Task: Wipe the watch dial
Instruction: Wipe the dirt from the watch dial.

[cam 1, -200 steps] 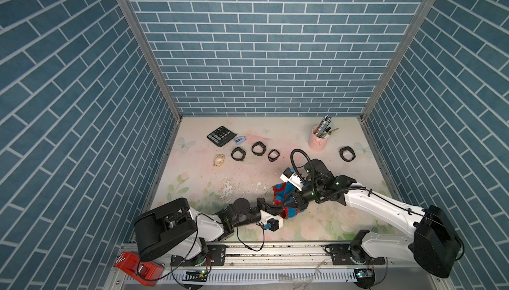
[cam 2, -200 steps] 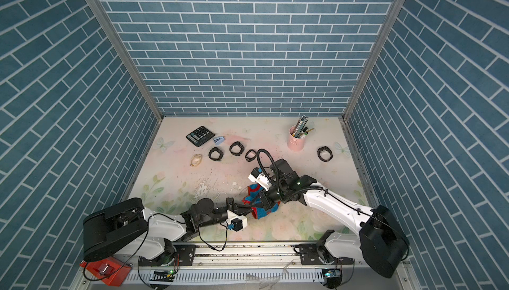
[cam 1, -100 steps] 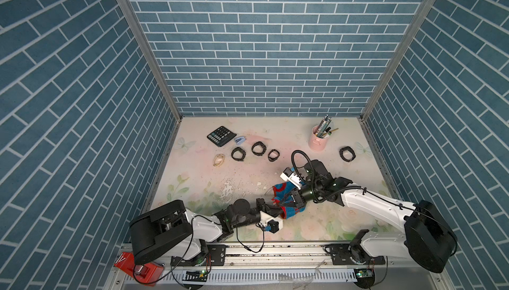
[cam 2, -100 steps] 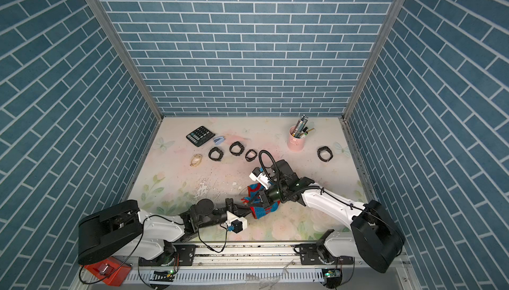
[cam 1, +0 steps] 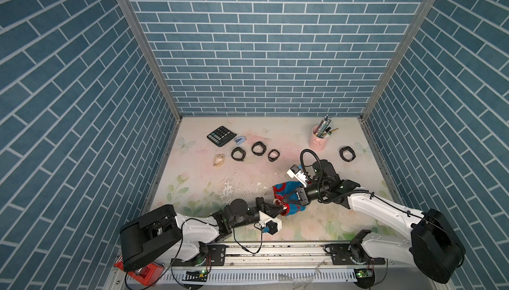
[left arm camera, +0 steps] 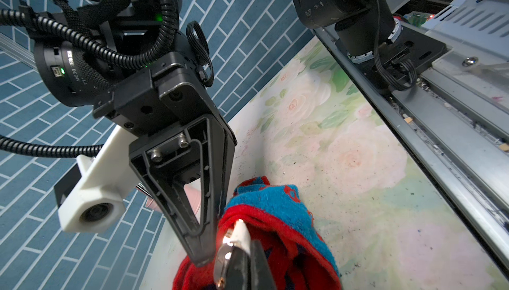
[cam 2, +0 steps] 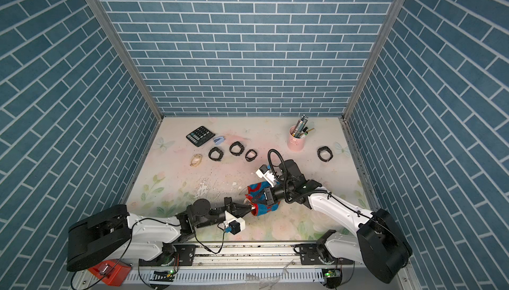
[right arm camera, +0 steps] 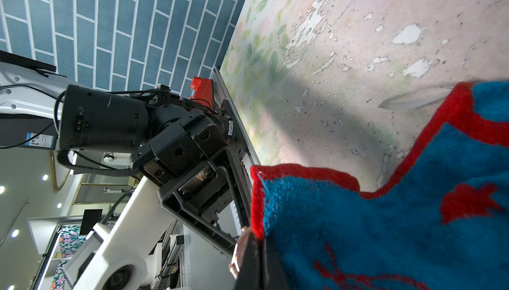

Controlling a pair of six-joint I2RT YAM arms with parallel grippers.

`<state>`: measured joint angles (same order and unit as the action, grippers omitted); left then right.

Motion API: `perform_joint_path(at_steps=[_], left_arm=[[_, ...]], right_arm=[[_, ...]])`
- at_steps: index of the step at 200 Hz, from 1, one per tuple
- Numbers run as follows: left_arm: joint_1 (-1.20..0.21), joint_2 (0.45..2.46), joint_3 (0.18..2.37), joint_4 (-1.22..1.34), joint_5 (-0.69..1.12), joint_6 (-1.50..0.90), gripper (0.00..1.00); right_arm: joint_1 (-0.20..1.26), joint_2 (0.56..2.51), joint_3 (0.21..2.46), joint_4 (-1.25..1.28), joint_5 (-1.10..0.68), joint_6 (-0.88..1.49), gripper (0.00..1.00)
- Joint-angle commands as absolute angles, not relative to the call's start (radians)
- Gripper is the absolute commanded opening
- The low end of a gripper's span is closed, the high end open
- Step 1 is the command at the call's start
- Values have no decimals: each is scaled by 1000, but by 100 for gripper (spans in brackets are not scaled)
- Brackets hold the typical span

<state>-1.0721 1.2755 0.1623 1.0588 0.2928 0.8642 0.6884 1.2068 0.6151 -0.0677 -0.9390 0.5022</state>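
The left arm (cam 1: 198, 228) and right arm (cam 1: 380, 208) are white with black joints. The right wrist has a black ribbed cable (left arm camera: 162, 27), triangular black fingers (left arm camera: 210, 192), silver screws (left arm camera: 155, 154) and a white camera mount (left arm camera: 91, 195).

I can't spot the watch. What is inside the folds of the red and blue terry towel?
A white strap and a rose-gold case edge stick out, pinched in the shut left gripper. The dial face is hidden by the towel.
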Motion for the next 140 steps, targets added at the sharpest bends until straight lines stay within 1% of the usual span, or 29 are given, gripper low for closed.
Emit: perform_joint_path(at_steps=[1, 33, 68, 109, 140], left_arm=[[-1078, 1249, 190, 1121, 278, 876, 0], [-1078, 1235, 198, 1084, 259, 893, 0], [-1078, 1236, 202, 1082, 226, 890, 0], [-1078, 1260, 202, 1106, 222, 894, 0], [-1077, 1273, 202, 1128, 225, 889, 0]], right_arm=[[689, 1179, 592, -55, -975, 534, 0], [690, 1132, 578, -101, -991, 480, 0], [701, 1104, 567, -108, -1020, 479, 0], [739, 1126, 583, -78, -1034, 482, 0], [758, 1154, 585, -41, -974, 492, 0]])
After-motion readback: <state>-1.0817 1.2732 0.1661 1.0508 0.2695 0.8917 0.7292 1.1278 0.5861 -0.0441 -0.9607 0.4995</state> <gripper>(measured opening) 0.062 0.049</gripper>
